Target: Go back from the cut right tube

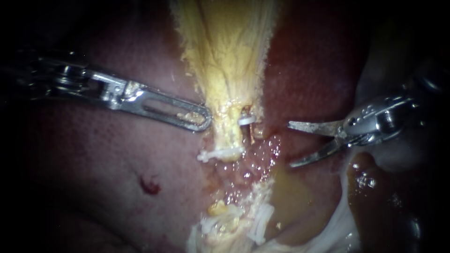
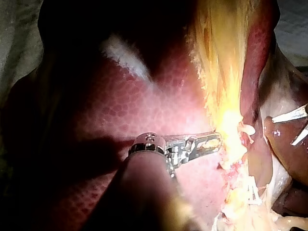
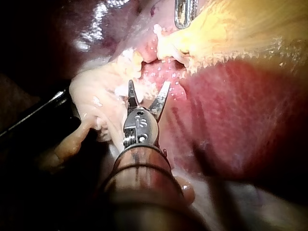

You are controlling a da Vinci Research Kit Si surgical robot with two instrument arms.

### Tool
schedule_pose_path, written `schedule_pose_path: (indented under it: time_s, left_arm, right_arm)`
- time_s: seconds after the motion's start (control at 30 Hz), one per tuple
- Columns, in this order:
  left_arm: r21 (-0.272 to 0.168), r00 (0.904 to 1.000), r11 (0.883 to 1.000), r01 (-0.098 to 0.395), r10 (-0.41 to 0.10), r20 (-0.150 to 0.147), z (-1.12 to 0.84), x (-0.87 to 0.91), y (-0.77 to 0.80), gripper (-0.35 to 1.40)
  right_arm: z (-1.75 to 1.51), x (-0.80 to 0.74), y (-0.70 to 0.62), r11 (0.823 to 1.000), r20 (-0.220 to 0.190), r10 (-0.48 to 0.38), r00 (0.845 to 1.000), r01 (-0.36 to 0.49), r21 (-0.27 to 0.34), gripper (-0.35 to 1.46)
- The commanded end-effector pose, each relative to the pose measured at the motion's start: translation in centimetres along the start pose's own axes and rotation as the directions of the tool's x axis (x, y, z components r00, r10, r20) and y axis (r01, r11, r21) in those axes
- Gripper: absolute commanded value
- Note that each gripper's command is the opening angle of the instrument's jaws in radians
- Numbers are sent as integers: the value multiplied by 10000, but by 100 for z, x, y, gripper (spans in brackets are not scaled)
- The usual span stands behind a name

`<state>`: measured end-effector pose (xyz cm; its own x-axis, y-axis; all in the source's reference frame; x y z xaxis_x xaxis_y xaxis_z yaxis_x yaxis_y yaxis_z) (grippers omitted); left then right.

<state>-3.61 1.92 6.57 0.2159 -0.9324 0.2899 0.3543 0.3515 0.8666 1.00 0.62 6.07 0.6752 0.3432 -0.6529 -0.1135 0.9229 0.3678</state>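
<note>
A yellow, frayed stalk of gallbladder tissue (image 1: 225, 56) runs down the middle of the liver (image 1: 93, 154). A white clip (image 1: 246, 120) sits on a short tube stump at its right edge. Another clip (image 1: 220, 153) lies across the stalk lower down. My left instrument (image 1: 201, 119) reaches in flat, its slotted jaws shut on the stalk's left edge, with yellow tissue showing through the slot. My right instrument (image 1: 291, 144) has two blades standing open, apart from the clipped stump, nothing between them. The right wrist view shows the blades (image 3: 148, 84) spread just short of wet pink tissue.
Several white clips (image 1: 260, 222) sit on pale tissue at the lower centre. Yellow-brown fluid (image 1: 290, 197) pools beside them, and wet bubbles cover the cut area (image 1: 255, 157). A small red spot (image 1: 150, 186) marks the liver. The left wrist view shows both blades (image 2: 282, 131) beyond the stalk.
</note>
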Motion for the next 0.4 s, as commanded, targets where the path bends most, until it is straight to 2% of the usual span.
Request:
schedule_pose_path:
  time_s: [0.03, 0.4]
  left_arm:
    - [-5, 10000, 10000, -21, 21, -12, 0, 0, 1, -35]
    - [14, 10000, 10000, -49, 49, -22, -3, -5, -3, -35]
  right_arm:
    - [0, 0, 0, 10000, -2, -1, 10000, 1, 9, 145]
    - [0, 0, -1, 10000, -9, -5, 10000, 5, 44, 145]
